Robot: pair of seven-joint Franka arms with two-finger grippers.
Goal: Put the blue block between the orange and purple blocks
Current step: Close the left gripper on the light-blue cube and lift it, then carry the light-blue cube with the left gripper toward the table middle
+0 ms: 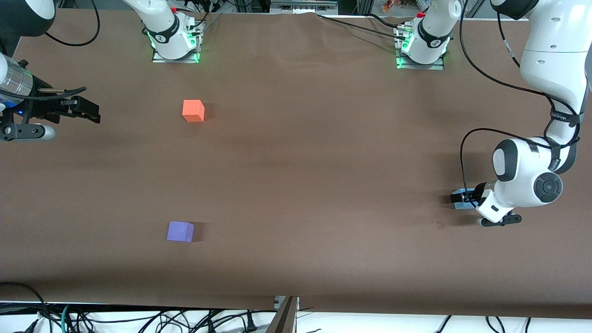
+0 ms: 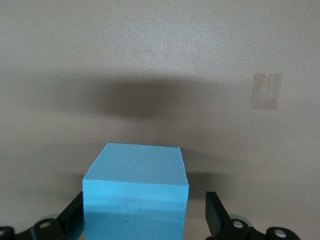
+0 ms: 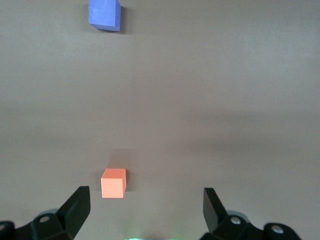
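The blue block point(image 1: 460, 205) point(image 2: 135, 185) sits on the table at the left arm's end. My left gripper point(image 1: 462, 199) point(image 2: 145, 217) is down around it and open, one finger on each side, with a gap showing at one finger point(image 2: 216, 212). The orange block point(image 1: 193, 111) point(image 3: 113, 183) lies toward the right arm's end, close to the robots' bases. The purple block point(image 1: 180, 231) point(image 3: 104, 13) lies nearer the front camera, roughly in line with it. My right gripper point(image 1: 94, 112) point(image 3: 145, 205) waits open and empty over the right arm's end of the table.
A brown cloth point(image 1: 305, 175) covers the table. A small patch of tape point(image 1: 440, 225) point(image 2: 265, 91) lies beside the blue block, a little nearer the front camera. Cables point(image 1: 138, 319) hang below the table's front edge.
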